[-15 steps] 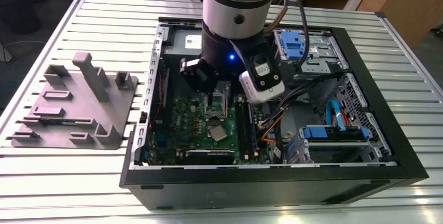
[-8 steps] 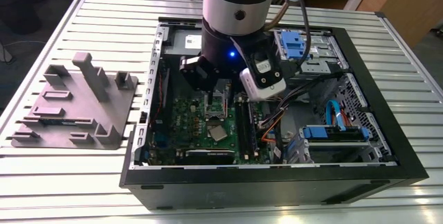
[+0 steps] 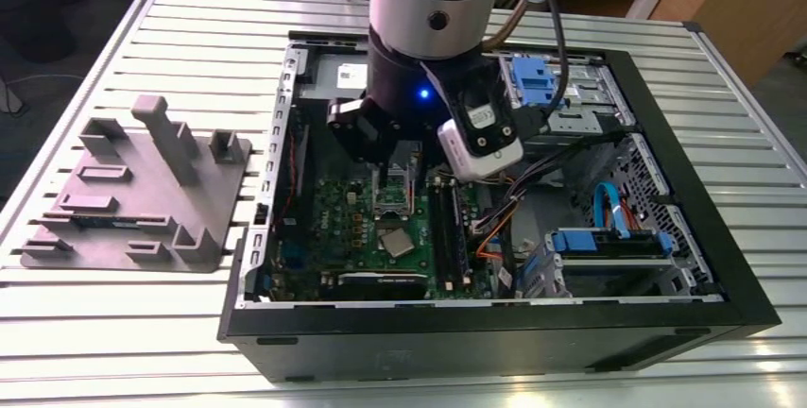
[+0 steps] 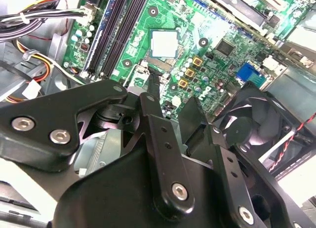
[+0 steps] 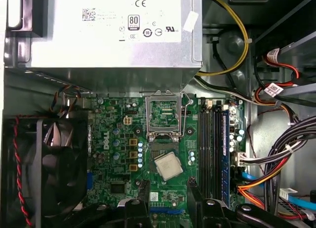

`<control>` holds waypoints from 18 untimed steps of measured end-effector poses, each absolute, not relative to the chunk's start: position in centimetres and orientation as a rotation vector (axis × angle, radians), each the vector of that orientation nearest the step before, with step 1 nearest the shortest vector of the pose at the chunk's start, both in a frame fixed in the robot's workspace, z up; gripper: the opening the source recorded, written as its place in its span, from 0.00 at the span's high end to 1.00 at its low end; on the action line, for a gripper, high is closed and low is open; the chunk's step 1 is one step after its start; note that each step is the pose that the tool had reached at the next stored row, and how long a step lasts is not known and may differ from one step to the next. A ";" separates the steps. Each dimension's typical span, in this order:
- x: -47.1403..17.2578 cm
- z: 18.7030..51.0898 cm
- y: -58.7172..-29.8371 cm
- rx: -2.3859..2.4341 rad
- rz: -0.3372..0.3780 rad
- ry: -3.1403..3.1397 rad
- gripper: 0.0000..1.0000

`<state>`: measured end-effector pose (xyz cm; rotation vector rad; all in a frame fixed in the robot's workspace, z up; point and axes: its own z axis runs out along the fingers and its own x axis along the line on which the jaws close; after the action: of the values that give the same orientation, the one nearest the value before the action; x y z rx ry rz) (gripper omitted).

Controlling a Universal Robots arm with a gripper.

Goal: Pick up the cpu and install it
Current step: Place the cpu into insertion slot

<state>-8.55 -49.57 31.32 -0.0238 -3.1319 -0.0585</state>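
Slatted metal table (image 3: 113, 332) carries an open computer case (image 3: 505, 342), and inside it the cpu (image 5: 168, 166) lies skewed near the middle of the motherboard (image 5: 113, 139), just beside the raised socket frame (image 5: 165, 117). The gripper (image 5: 168, 184) hangs above it, fingers (image 5: 143, 188) spread with nothing between them; a good grip would square them to the chip's skewed edges and close gently on its thin sides, never pressing down. The chip does not sit in the socket, but whether it lies partly across it or clear of it is unclear, its underside being hidden.
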 end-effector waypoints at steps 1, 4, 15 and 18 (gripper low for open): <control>-8.6 31.4 -49.6 -0.024 -0.059 -3.132 0.57; -8.6 32.7 -49.6 -0.024 -0.058 -3.132 0.57; -8.6 32.6 -49.6 -0.024 -0.063 -3.132 0.57; -8.6 32.5 -49.6 -0.024 -0.063 -3.132 0.57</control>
<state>-8.55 -49.57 32.55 -0.0238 -3.1320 -0.0628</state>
